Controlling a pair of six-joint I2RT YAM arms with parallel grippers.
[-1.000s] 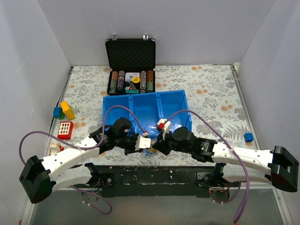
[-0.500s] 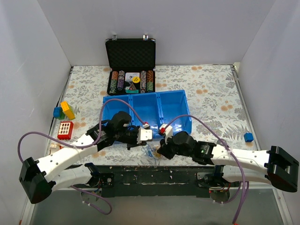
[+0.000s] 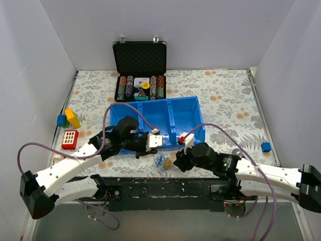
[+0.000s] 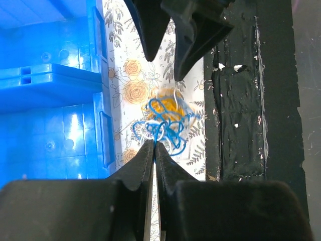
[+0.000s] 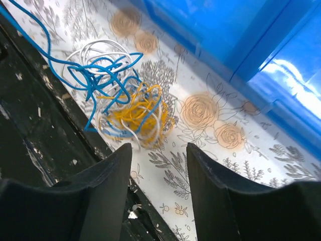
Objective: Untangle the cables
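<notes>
The cables (image 3: 162, 161) are a small clump of yellow, blue and white cord loops on the flowered tabletop, between the blue tray and the black front strip. My left gripper (image 4: 154, 146) is shut on a blue strand at the clump's (image 4: 168, 119) near side; from above the left gripper (image 3: 156, 150) sits just up-left of the clump. My right gripper (image 5: 158, 148) stands open, a short way back from the clump (image 5: 125, 108), nothing between its fingers. Seen from above, the right gripper (image 3: 176, 163) is right of the clump.
The blue three-bin tray (image 3: 201, 131) lies just behind the clump. An open black case of poker chips (image 3: 140, 88) stands at the back. Toy blocks (image 3: 70, 118) and a red piece (image 3: 69, 139) lie left, a small blue block (image 3: 266, 146) right. The black strip (image 3: 165, 187) edges the front.
My right gripper has opened, let go of the clump and drawn back to the right. My left gripper stayed shut on the blue strand and shifted slightly toward the tray.
</notes>
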